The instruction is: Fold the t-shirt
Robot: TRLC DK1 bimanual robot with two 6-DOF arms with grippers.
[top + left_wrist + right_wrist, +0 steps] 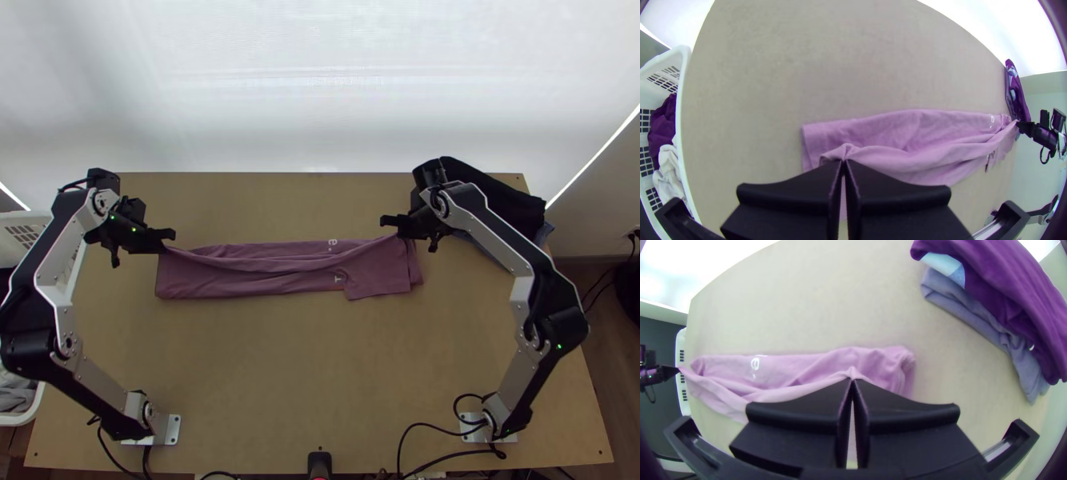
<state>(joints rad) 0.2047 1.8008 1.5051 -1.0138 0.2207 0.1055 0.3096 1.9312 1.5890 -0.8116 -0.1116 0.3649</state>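
The mauve t-shirt [240,276] lies as a long, narrow folded strip across the table, its upper layer drawn up between the two grippers. At the strip's left end, my left gripper [170,240] is shut on the cloth; in the left wrist view that gripper [843,162] pinches a raised edge of the shirt [907,129]. My right gripper [387,222] holds the upper edge near the right end. Seen from the right wrist, the closed gripper [852,381] grips a small peak of the shirt [791,369]. A loose flap hangs at the lower right.
Folded dark and blue garments [496,200] are stacked at the table's back right, under the right arm. A white basket [682,133] with clothes stands off the left edge. Bare table [304,360] lies in front of the shirt.
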